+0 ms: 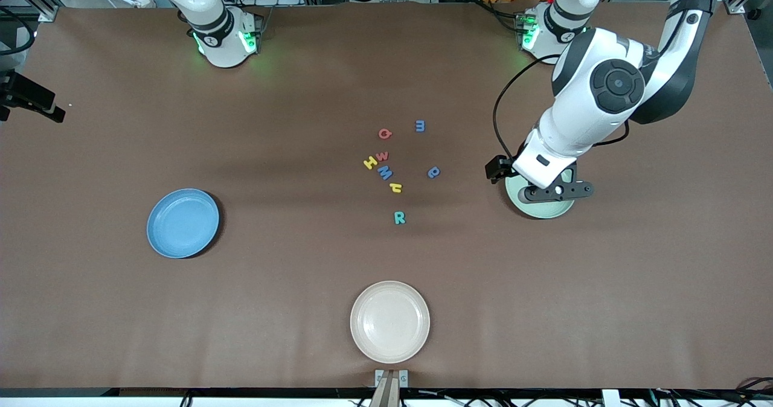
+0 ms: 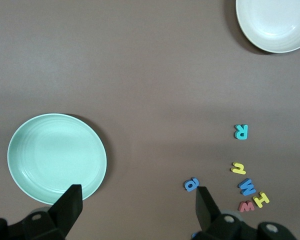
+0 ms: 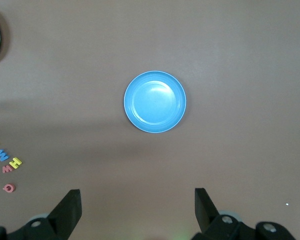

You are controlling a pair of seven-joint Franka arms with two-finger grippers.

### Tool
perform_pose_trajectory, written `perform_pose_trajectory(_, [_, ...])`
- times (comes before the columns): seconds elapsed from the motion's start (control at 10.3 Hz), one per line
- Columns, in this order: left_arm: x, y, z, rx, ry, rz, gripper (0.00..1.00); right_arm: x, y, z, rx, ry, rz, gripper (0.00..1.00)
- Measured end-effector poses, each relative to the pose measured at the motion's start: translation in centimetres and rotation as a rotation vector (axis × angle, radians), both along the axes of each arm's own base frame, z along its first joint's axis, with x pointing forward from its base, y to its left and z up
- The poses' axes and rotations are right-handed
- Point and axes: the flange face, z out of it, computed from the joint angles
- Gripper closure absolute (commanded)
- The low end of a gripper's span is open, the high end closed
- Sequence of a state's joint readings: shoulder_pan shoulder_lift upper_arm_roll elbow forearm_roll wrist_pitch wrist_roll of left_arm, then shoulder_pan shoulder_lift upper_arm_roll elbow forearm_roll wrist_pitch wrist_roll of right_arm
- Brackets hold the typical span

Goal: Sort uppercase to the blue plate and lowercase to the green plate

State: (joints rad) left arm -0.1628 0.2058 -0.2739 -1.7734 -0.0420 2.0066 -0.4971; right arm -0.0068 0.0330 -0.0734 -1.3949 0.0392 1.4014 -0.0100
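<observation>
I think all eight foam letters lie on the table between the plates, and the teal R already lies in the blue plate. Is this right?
Not quite. The teal R is not in the blue plate; it lies on the bare table like the other letters, nearest of the cluster to the front camera. The front view shows this, and the right wrist view shows nothing in that plate.

Eight foam letters (image 1: 395, 168) clustered flat mid-table between blue plate (image 1: 183, 223) and green plate (image 1: 539, 200)

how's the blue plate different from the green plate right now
The blue plate is sky blue; the green plate is pale mint. The blue plate lies uncovered toward the right arm's end; the green plate lies toward the left arm's end, partly under the open left gripper. Both are round, rimmed, empty.
</observation>
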Motion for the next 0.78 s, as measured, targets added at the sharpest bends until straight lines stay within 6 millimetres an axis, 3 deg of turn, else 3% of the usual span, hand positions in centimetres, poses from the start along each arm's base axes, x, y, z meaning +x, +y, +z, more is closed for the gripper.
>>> perform_pose_trajectory(0.49, [0.3, 2.7, 4.9, 0.028, -0.023, -0.046, 0.00, 0.0, -0.2, -0.1, 0.000, 0.003, -0.003, 0.00])
perform_pose_trajectory(0.78, [0.2, 2.5, 3.9, 0.035, 0.004, -0.044, 0.00, 0.1, -0.2, -0.5, 0.001, 0.012, -0.004, 0.00])
